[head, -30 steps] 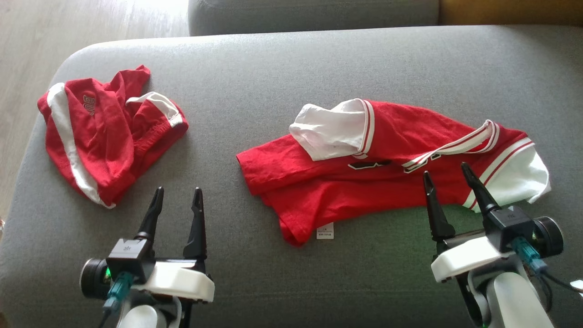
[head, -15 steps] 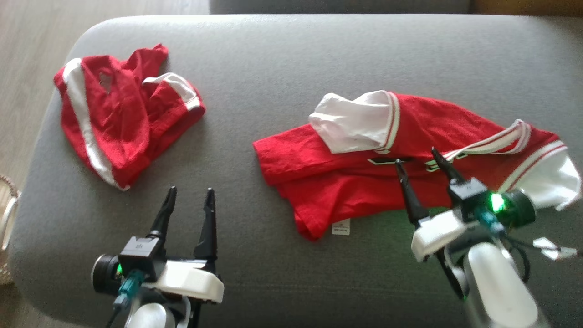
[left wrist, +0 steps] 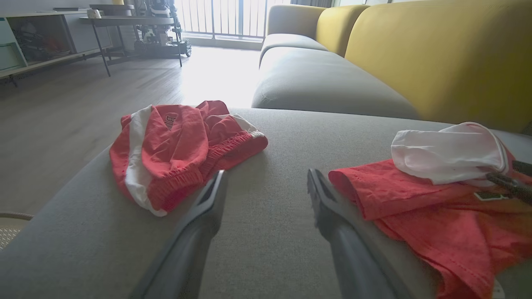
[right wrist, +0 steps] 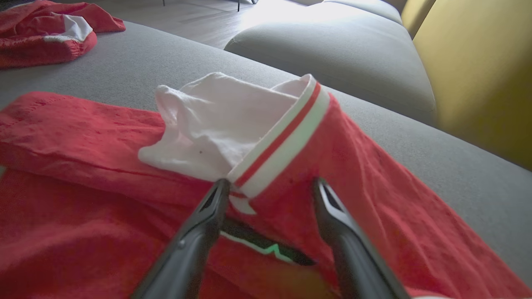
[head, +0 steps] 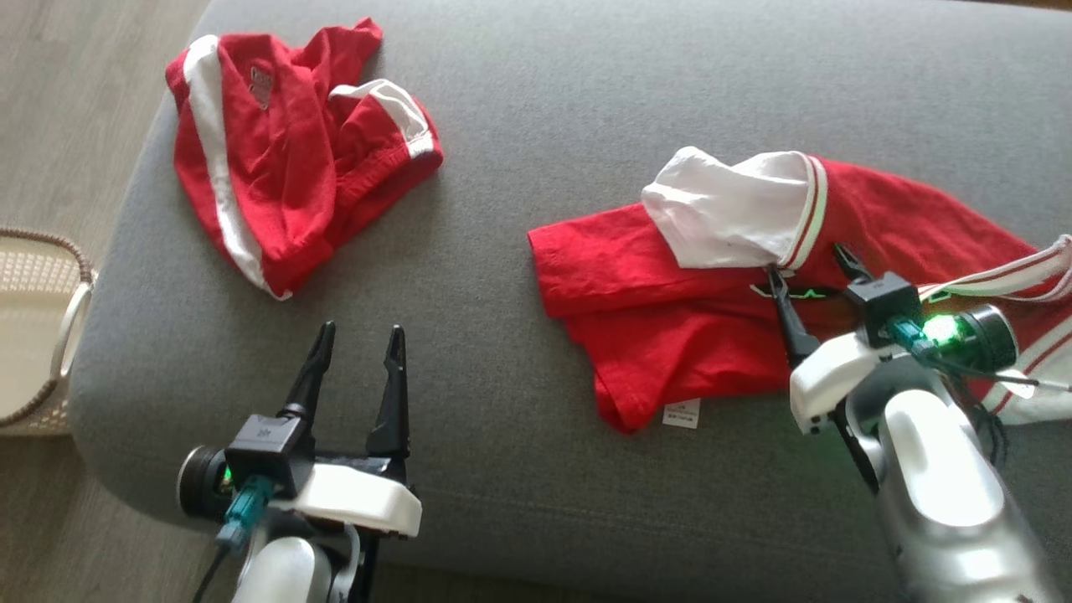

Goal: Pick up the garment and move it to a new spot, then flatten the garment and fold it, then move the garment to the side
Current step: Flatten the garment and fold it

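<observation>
Garment (head: 670, 335) lies beneath the right pincer (head: 807, 261), which gapes wide, arm stretched forward over it.

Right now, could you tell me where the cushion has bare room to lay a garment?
Bare: the cushion strip between the red shorts and the red shirt, and the far band behind the shirt. Crowded: the right side, under shirt and right gripper.

Head camera: it has turned, so the whole picture is shifted. The red shirt (head: 670, 335) and the red shorts (head: 285, 159) did not move by themselves.
Right claw (head: 807, 261): it has gone forward over the red shirt, from the near edge up to the white sleeve (head: 720, 222). Its open fingertips now stand on either side of the sleeve's striped cuff (head: 811, 209).
Basket (head: 33, 335): it has newly come into view on the floor, well apart from the white sleeve.
</observation>
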### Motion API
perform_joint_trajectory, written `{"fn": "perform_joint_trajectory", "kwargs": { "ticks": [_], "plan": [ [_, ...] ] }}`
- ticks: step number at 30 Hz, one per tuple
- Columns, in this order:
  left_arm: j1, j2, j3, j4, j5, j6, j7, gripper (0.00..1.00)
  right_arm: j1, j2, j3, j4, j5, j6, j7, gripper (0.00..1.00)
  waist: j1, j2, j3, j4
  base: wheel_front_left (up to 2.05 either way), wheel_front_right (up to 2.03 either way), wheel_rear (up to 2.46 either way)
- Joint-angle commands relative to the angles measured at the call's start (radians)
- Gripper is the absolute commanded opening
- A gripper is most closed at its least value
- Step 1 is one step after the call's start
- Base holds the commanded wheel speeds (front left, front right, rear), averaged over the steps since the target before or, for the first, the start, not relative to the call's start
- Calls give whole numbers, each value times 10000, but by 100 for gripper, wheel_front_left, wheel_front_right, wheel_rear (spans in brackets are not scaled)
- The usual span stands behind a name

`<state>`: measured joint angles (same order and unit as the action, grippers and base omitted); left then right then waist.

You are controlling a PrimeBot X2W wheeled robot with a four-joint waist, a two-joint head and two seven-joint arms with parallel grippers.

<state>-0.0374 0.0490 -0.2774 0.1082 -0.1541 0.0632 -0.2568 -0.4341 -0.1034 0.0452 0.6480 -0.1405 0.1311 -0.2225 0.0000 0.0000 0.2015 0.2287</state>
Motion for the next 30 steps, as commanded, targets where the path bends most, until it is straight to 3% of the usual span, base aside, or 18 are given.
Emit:
{"fn": "perform_joint_trajectory", "kwargs": {
  "ticks": [1,4,5,6,7,19,25,30],
  "plan": [
    [-462,12,306,-315,-82,70,-49,100,-351,-3,178,-251,-67,-4,-165,100,0,0,72,62,0,0,0],
    [-488,12,284,-304,-86,72,-49,100,-551,-11,139,59,-184,-4,-233,100,0,0,148,114,0,0,0],
    [-496,12,277,-300,-89,73,-49,100,-618,-14,135,151,-204,-4,-254,87,0,0,169,121,0,0,0],
    [-504,12,272,-297,-91,75,-49,100,-686,-10,129,210,-217,-4,-277,36,0,0,182,124,0,0,0],
    [-510,12,265,-291,-93,82,-49,100,-741,1,137,238,-225,-4,-299,0,0,0,186,119,0,0,0],
    [-432,12,220,-185,-72,121,-49,100,-975,114,265,-825,705,-4,-389,0,0,0,-192,-225,0,0,0],
    [-472,12,118,-210,-39,24,-49,100,-2107,-442,167,-1019,1395,-4,3,0,0,0,-97,-318,0,0,0],
    [-677,12,-166,-237,-94,-15,-49,100,-3531,-1279,-505,-272,2020,-4,431,0,0,0,334,-71,0,0,0]
  ]
}}
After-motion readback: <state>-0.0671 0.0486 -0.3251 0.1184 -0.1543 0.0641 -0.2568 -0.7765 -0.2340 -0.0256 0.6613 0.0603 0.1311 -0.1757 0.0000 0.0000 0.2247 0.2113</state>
